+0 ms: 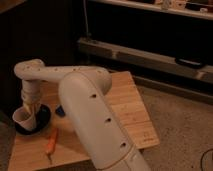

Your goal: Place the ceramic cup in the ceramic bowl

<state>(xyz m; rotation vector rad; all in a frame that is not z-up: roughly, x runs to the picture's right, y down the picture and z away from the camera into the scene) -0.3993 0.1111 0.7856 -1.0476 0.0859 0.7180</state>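
over bowl (44, 120) edge, pincer (30, 111), opening, releasing cup (23, 118)

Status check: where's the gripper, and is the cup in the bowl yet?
Gripper low over ceramic bowl, table's left end. Ceramic cup at bowl's left rim, under gripper. Carrot lies clear in front.

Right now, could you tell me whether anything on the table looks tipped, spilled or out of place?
Nothing is spilled. The ceramic cup sits tilted at the near-left rim of the ceramic bowl, under the gripper, not settled flat inside. A carrot lies loose on the table.
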